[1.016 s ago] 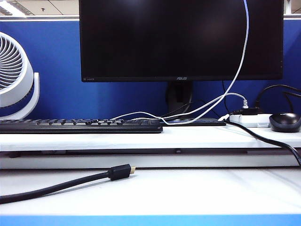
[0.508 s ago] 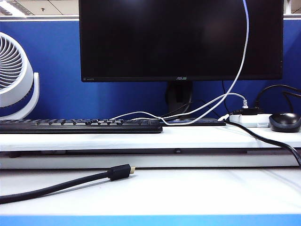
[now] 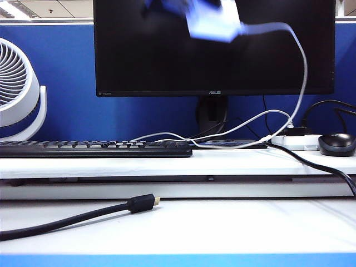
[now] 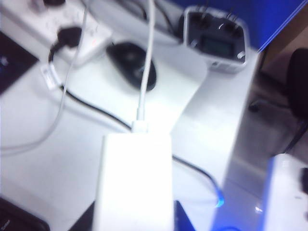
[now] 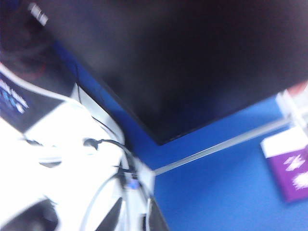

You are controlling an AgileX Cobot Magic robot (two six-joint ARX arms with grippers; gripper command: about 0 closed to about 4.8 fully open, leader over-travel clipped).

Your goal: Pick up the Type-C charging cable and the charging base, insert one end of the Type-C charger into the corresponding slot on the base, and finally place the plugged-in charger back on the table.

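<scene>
Below the black monitor (image 3: 214,47), "ASUS" reads faintly.

Off-white charging base (image 3: 214,22), blurred, held high in front of monitor (image 3: 167,55), well above table (image 3: 183,222). White Type-C charging cable (image 3: 303,72) plugged into its end, arcing down beside monitor toward monitor's foot.
</scene>
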